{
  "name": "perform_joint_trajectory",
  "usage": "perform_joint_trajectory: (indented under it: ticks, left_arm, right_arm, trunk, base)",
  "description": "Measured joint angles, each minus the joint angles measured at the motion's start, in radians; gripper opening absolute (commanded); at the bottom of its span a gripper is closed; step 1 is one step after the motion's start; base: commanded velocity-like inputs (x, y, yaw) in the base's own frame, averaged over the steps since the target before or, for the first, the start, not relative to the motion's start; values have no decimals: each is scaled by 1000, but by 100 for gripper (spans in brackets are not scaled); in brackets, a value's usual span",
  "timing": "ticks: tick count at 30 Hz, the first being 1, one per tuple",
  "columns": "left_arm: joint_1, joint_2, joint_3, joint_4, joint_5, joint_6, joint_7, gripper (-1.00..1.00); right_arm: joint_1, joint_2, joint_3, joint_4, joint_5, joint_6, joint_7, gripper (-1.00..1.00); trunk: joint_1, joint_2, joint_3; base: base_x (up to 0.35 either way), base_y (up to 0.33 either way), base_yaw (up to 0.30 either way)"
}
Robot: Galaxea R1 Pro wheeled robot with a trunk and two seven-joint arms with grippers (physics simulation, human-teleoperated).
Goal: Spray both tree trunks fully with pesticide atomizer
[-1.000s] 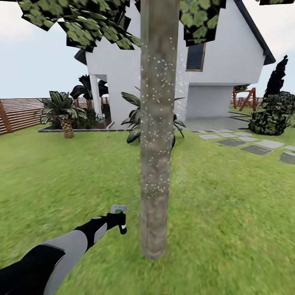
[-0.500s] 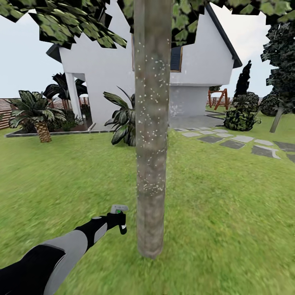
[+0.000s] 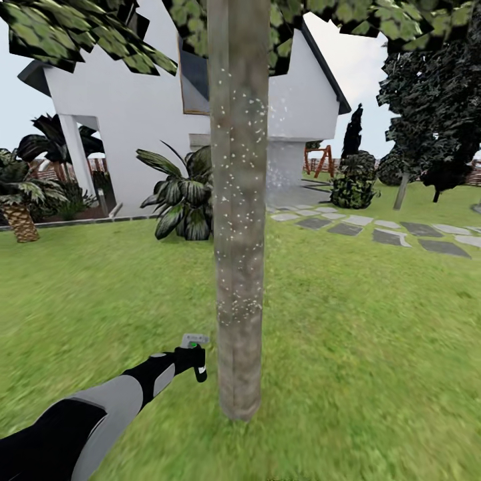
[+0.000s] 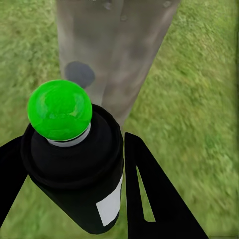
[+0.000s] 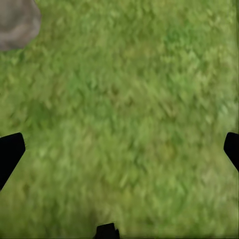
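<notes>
Evidently the left claw (image 3: 194, 357) is clamped on the pesticide atomizer (image 4: 74, 159), whose nozzle may miss the bare lower tree trunk (image 3: 238, 321); the right claw (image 5: 119, 149) gapes.

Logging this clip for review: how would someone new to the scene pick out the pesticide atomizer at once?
Find the speckled tree trunk mid-lawn, then follow the black-and-grey arm to the left end effector beside its base. The pesticide atomizer sits in that grip: small, dark-bodied, with a thin grey collar and a round bright green knob on top.
</notes>
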Motion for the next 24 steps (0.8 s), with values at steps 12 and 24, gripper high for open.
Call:
perform_joint_trajectory:
  ticks: [12,24]
  left_arm:
    - [0,0,0,0,0,0,0,-100]
    - [0,0,0,0,0,0,0,-100]
  right_arm:
    - [0,0,0,0,0,-1,0,100]
    - [1,0,0,0,0,0,0,100]
  trunk:
    - [0,0,0]
    - [0,0,0]
  base:
    - [0,350,-295]
    - [0,350,-295]
